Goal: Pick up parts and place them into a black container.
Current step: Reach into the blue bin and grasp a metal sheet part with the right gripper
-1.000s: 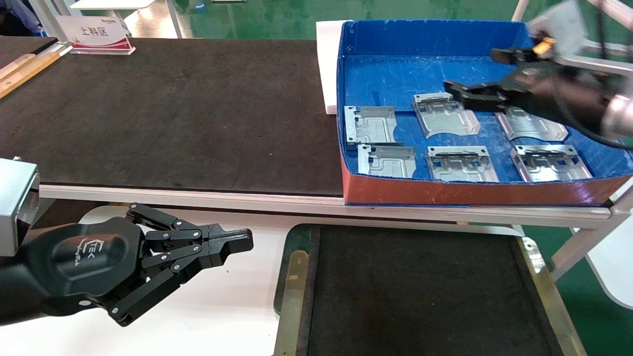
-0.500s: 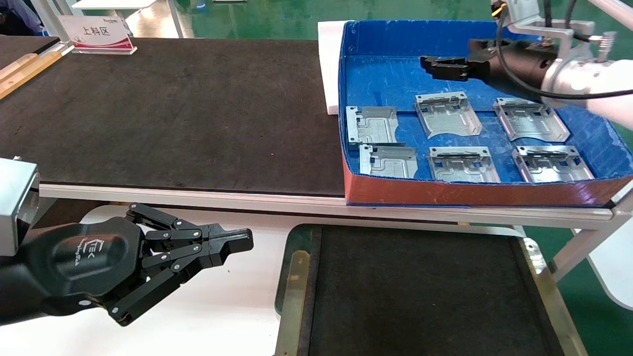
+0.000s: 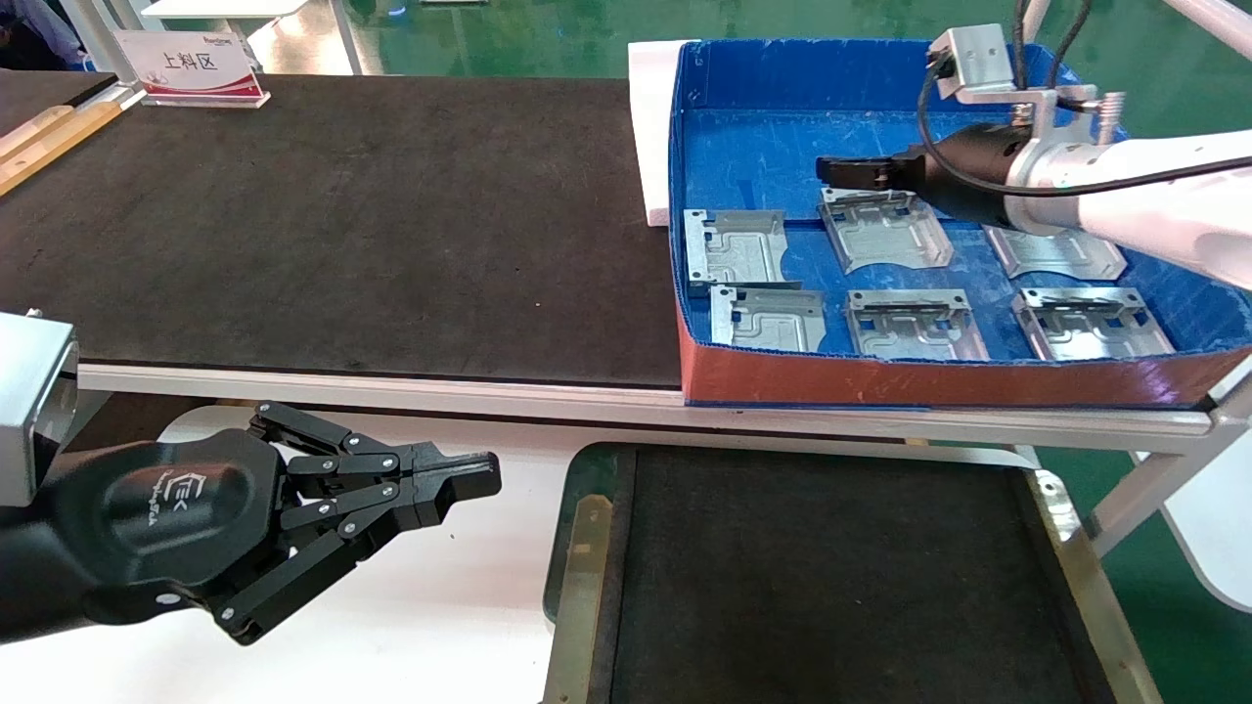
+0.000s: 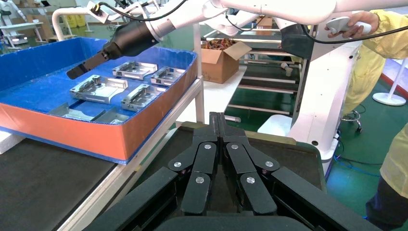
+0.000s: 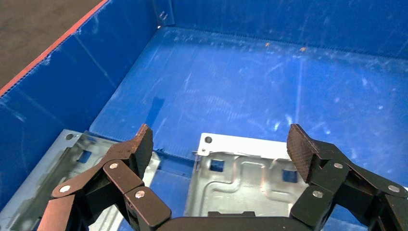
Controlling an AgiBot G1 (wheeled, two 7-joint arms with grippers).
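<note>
Right gripper dropping onto the middle part in the back row

Your right gripper, in the upper right of the head view, has swung in from the right side of the deep blue corrugated-plastic box with the red front over the last second and now hangs low over the far edge of the flat silver-grey stamped metal plate in the middle of the back row; its jaws are spread wide on either side of that plate, not yet touching. I read this as the final line-up before a pinch. Six plates lie in the box, and the wide shallow black container with the green rim at lower centre holds none. Your left gripper sits parked at lower left, fingers pressed together
</note>
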